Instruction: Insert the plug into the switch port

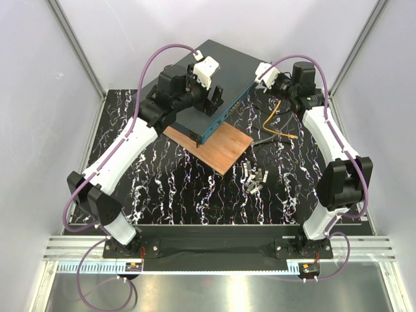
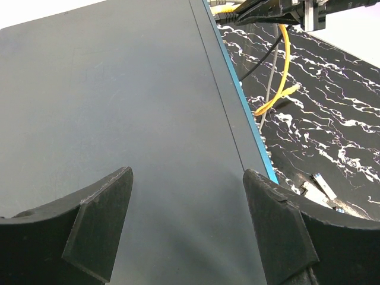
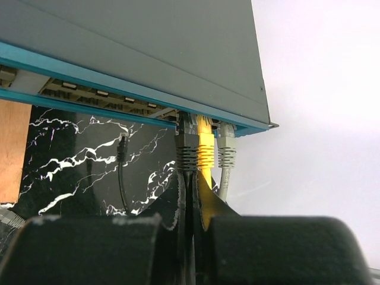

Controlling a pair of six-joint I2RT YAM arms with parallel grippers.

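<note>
The switch is a flat dark grey box with a teal front face carrying a row of ports. The yellow plug sits in a port near the face's right end, between a dark plug and a light grey plug. Its orange cable loops over the table. My right gripper is shut just below these plugs, its slit on the dark plug's black cable; the yellow cable passes behind the right finger. My left gripper is open over the switch's top.
A wooden board lies under the switch's front corner. Small grey metal modules lie on the black marbled table. A free black plug stands on its cable in front of the ports. White walls enclose the cell.
</note>
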